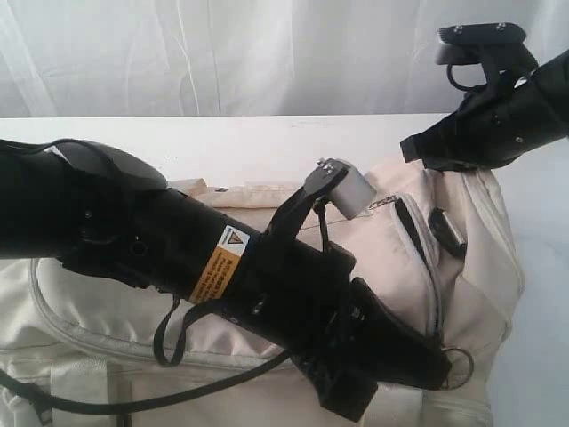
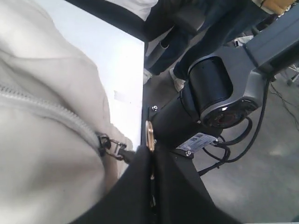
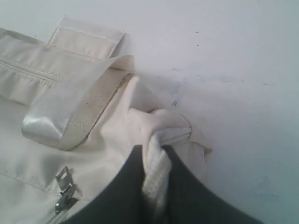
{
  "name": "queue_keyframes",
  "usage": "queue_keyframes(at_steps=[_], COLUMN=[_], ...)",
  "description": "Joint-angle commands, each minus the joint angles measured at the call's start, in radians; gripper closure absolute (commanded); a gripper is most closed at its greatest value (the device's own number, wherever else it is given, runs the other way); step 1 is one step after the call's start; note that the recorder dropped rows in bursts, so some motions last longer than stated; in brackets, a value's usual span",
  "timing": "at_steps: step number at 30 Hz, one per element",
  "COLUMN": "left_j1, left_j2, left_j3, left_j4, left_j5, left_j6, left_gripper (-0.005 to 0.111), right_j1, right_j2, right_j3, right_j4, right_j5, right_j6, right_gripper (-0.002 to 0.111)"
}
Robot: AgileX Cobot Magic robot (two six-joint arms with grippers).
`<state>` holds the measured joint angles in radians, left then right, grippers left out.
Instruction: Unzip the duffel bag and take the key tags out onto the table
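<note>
Cream duffel bag (image 1: 80,311) lies lengthwise left-to-right on the white table (image 1: 249,142); the wrist views reveal the left gripper (image 2: 148,156) clamped on its zipper pull (image 2: 114,150) and the right gripper (image 3: 154,156) pinching a fold (image 3: 163,123) of its fabric.

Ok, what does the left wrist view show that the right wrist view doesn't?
Left wrist only: the left fingers shut on a zipper pull of a closed zipper, the edge of the table, and the floor. Right wrist only: the right fingers pinching a fold of fabric beside a webbing strap. Both: the duffel bag on the table.
</note>
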<state>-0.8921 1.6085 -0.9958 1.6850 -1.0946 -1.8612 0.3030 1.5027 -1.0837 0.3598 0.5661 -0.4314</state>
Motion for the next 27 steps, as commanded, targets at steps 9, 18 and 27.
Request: queue_keyframes(at_steps=[9,18,27], left_j1=[-0.017,-0.017,-0.017], left_j2=[-0.104,-0.213,-0.211], left_j3=[0.007,0.007,0.007], left_j4=[0.059,0.059,0.059], left_j5=[0.023,0.124,0.274], left_j6=[-0.03,-0.038,-0.024], left_gripper=[0.107,0.107,0.107], right_j1=[-0.092,-0.094,-0.094], right_j2=[-0.016,-0.058,-0.199], right_j3=[-0.025,-0.025,-0.025], right_j4=[-0.02,0.004,0.107], right_j5=[-0.103,-0.05,0.314], right_j6=[-0.006,-0.006,-0.008], right_gripper=[0.066,0.047,0.047])
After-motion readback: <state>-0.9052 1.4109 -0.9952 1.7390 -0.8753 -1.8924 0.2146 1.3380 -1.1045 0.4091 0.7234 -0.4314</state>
